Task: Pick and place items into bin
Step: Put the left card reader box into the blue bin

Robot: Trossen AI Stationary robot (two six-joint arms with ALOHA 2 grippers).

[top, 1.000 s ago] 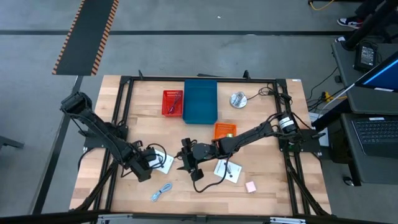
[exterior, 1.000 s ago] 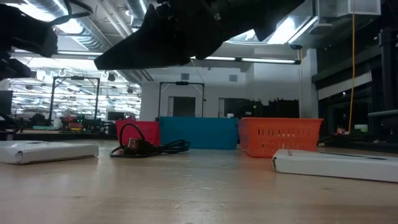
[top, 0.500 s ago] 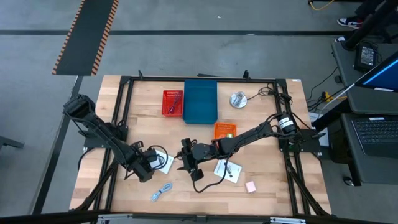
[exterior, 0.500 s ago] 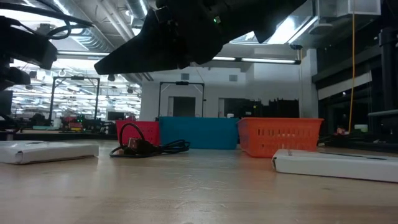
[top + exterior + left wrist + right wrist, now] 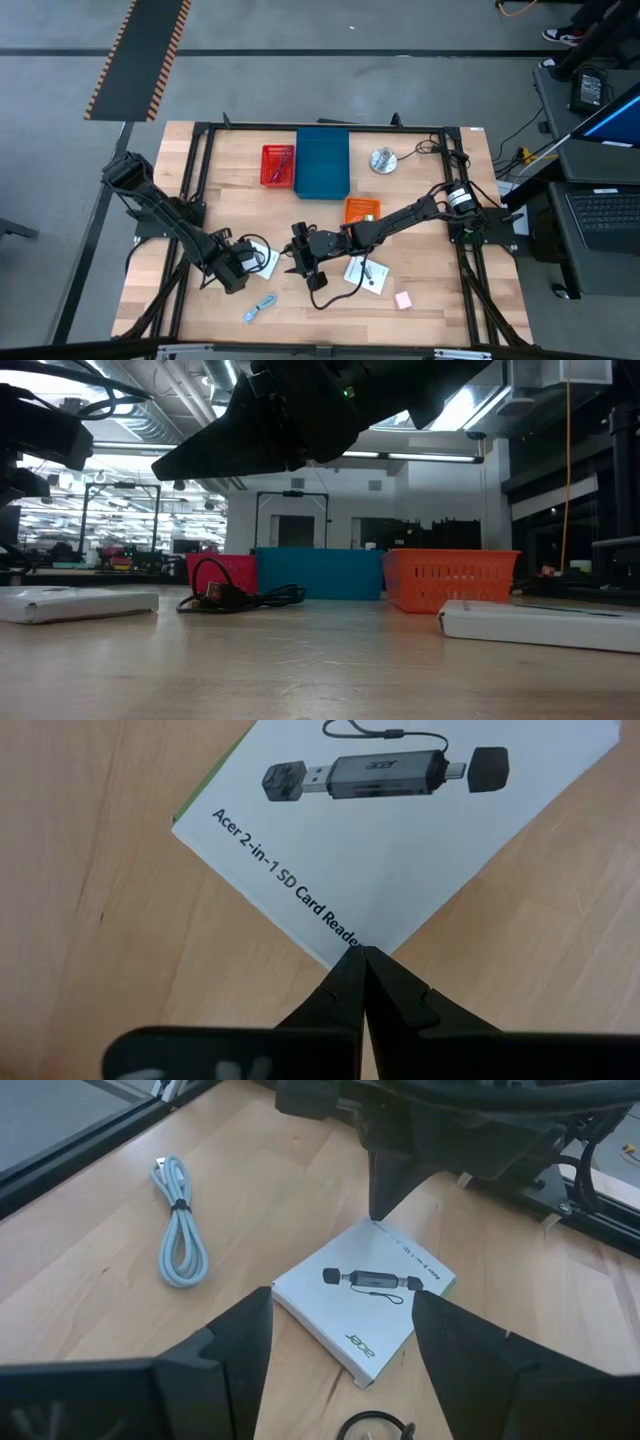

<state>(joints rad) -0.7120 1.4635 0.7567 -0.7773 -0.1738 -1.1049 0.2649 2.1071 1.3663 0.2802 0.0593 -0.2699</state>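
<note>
A white card-reader box (image 5: 400, 840) lies flat on the table at the near left, also seen as box (image 5: 266, 262) from above. My left gripper (image 5: 360, 952) points down, shut, with its tips at the box's near corner. My right gripper (image 5: 345, 1370) hovers open a little to the right, aimed at that box (image 5: 365, 1305). A second white box (image 5: 366, 276), a black coiled cable (image 5: 225, 596), a light-blue cable (image 5: 178, 1230) and a pink block (image 5: 403, 299) lie on the table. My left gripper comes from above with its shut tips at one corner of the white box (image 5: 345, 942), which lies flat on the table. Whether the tips touch the corner or stand just off it, I cannot tell.
At the far middle stand a blue bin (image 5: 322, 162) and a red basket (image 5: 278, 165). An orange basket (image 5: 361, 211) sits nearer the middle. A round silver disc (image 5: 382, 159) lies at the far right. A black frame runs along the table's edges.
</note>
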